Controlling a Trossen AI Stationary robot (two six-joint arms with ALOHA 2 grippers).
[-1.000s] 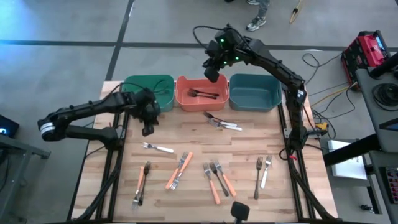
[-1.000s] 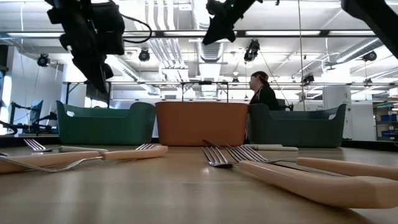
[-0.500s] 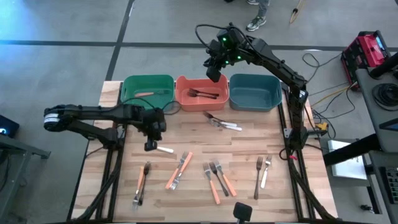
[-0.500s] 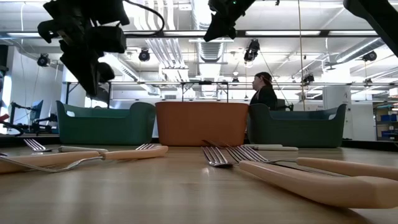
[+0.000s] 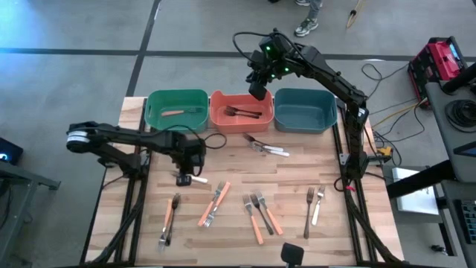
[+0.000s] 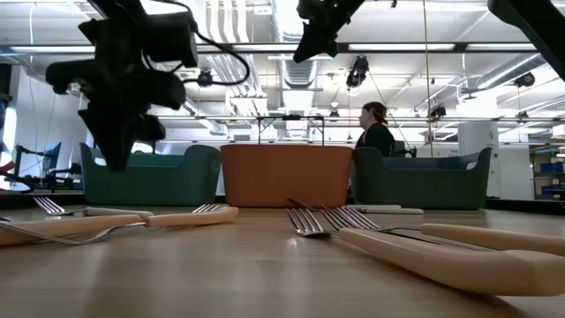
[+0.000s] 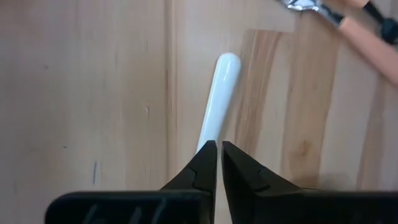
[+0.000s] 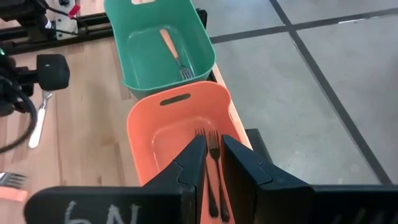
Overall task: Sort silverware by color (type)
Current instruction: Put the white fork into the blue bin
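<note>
Left hand (image 7: 218, 149) pinched shut above glossy white fork handle (image 7: 217, 93) on pale wood-grain table (image 7: 81, 93), right hand (image 8: 213, 146) narrow over orange plastic bin (image 8: 146, 134)

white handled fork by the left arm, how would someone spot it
Find the green bin at the table's far left. Nearer the camera on the wood, the left pincer hovers over a white-handled fork. It lies alone there; the nearby forks have orange or black handles.

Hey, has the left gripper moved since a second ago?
Yes. In the high view the left gripper has moved away from the green bin, toward the table's middle, and now hangs shut over the white-handled fork.
</note>
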